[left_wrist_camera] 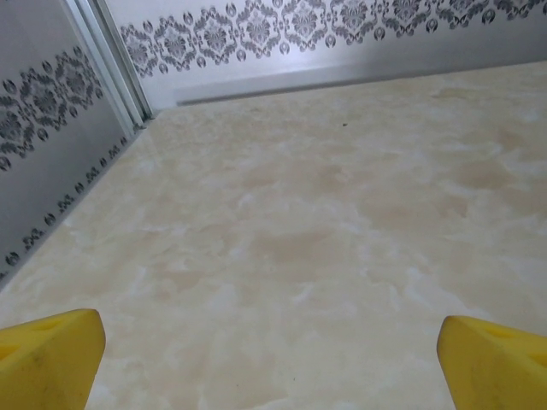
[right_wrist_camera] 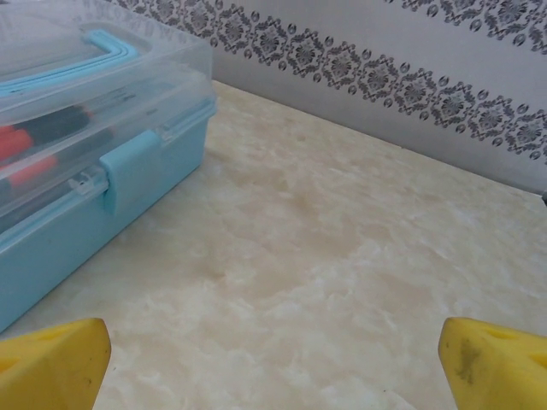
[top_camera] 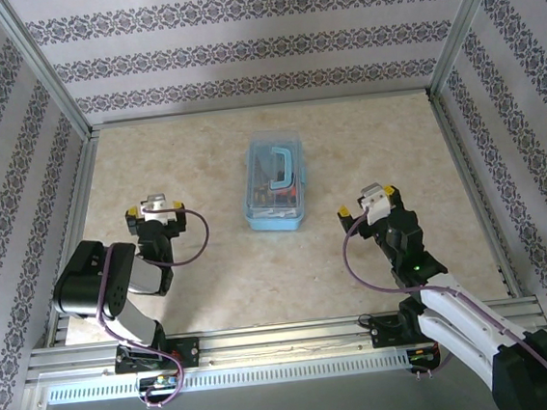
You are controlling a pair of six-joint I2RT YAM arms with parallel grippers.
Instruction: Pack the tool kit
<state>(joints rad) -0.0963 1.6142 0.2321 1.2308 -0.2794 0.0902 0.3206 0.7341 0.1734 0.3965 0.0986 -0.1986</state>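
Observation:
The tool kit (top_camera: 274, 183) is a light blue box with a clear lid and a blue handle, lying shut in the middle of the table; red and black tools show through the lid. In the right wrist view the tool kit (right_wrist_camera: 85, 154) fills the left side, its blue latch (right_wrist_camera: 130, 168) down over the lid's edge. My left gripper (top_camera: 158, 204) stands open well to the left of the box, with nothing between its yellow fingertips (left_wrist_camera: 51, 359). My right gripper (top_camera: 377, 193) stands open to the right of the box, its yellow fingertips (right_wrist_camera: 496, 363) empty over bare table.
A beige marbled table (top_camera: 357, 265) is fenced by patterned walls (top_camera: 239, 48) and metal frame posts (top_camera: 43, 72). A metal rail (top_camera: 287, 344) runs along the near edge by the arm bases.

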